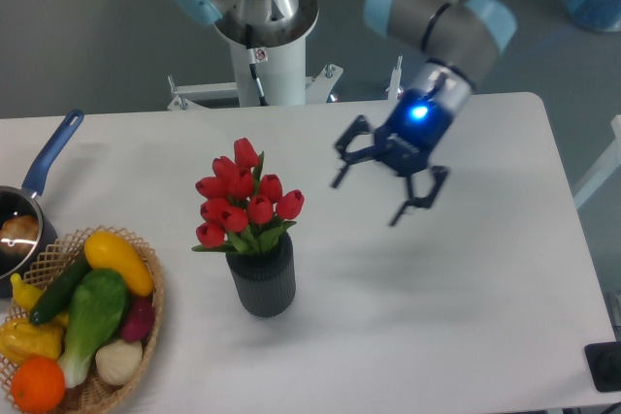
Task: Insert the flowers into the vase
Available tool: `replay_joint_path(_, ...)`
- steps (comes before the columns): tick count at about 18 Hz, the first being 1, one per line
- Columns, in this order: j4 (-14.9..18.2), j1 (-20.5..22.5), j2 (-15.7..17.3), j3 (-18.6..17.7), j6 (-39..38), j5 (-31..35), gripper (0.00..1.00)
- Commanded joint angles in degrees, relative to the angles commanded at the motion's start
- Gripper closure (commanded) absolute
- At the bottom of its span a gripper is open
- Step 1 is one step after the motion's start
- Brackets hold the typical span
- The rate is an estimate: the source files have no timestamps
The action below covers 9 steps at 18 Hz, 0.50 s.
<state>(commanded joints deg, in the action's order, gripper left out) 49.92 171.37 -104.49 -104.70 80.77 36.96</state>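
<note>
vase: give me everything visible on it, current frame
The vase is a small, dark grey, almost black cylinder with vertical ribs down its sides and a thick round rim; the finish looks matte. It stands upright on the white table, just right of the basket without touching it. The flowers, red tulips with green stems and leaves, stand in its mouth and hide most of the opening. The gripper is open, off to the upper right, and clear of it.

The arm (pixel 441 16) is built of grey metal tubes with pale blue caps at the joints. Its white column base (pixel 262 65) carries a small red-marked label. The gripper (pixel 379 192) is dark blue and black, with a glowing blue light and thin black fingers (pixel 403 210).
</note>
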Motion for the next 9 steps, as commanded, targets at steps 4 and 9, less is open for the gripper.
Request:
replay_joint_path(4,0.0,0.2,-2.6,4.5,-0.3,12.3,0.0)
replay_joint_path(9,0.4,-1.3,-4.7,8.0,-0.9,29.2,0.0)
